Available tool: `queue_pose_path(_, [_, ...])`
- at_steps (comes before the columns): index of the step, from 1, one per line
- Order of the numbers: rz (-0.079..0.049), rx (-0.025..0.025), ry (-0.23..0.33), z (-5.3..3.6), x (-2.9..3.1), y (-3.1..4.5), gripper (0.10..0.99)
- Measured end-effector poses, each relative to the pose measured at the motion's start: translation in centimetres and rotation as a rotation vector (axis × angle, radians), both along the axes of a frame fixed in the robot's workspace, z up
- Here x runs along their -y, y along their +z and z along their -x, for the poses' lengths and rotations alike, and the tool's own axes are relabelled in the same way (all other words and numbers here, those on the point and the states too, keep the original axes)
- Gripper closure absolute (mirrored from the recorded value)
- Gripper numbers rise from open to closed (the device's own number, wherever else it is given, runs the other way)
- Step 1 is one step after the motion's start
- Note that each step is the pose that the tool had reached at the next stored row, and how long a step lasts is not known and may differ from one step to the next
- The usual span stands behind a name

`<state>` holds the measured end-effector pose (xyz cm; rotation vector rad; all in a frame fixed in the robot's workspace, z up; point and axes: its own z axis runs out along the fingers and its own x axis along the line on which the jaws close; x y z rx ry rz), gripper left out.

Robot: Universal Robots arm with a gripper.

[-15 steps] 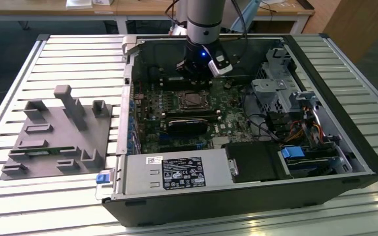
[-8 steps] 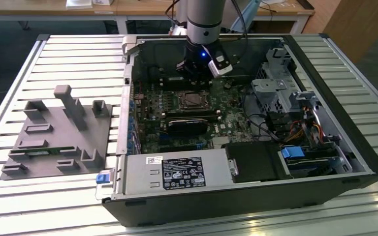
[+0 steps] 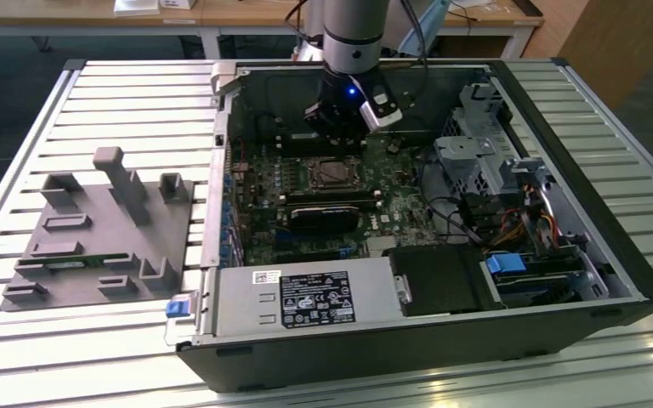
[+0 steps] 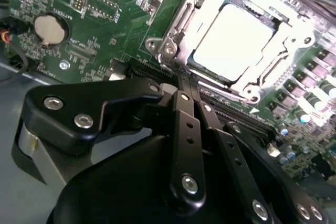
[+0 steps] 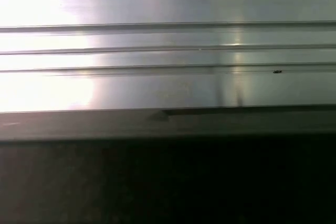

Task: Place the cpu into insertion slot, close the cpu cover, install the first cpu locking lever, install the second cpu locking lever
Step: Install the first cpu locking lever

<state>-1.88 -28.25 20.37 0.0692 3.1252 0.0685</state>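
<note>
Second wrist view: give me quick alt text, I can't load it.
A pale square cpu sits in the insertion slot on a green circuit board, with the silver cpu cover framing its edges. The black gripper fills the foreground, just short of the socket's near edge.

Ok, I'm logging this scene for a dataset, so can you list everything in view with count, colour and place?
computer case: one, black, open on the slatted table
slatted table: one, silver, under everything
motherboard: one, green, inside the case
cpu: one, silvery, seated in the insertion slot
insertion slot: one, silver-rimmed, mid-motherboard
cpu cover: one, silver frame, lying around the cpu
coin battery: one, silver, on the motherboard
power supply box: one, grey with black label, at the case's near edge
fixture block: one, grey, on the table at the exterior view's left
drive cage: one, grey, at the exterior view's right
arm: one, grey, above the case
tool: one, black, just beside the insertion slot
</note>
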Motion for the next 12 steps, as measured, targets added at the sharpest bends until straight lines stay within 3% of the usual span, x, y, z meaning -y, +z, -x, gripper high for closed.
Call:
queue_pose_path(4, [0.000, 0.0000, 0.000, 0.00, 0.00, 0.75, 0.980])
queue_pose_path(12, [0.000, 0.0000, 0.000, 0.00, 0.12, 0.75, 0.980])
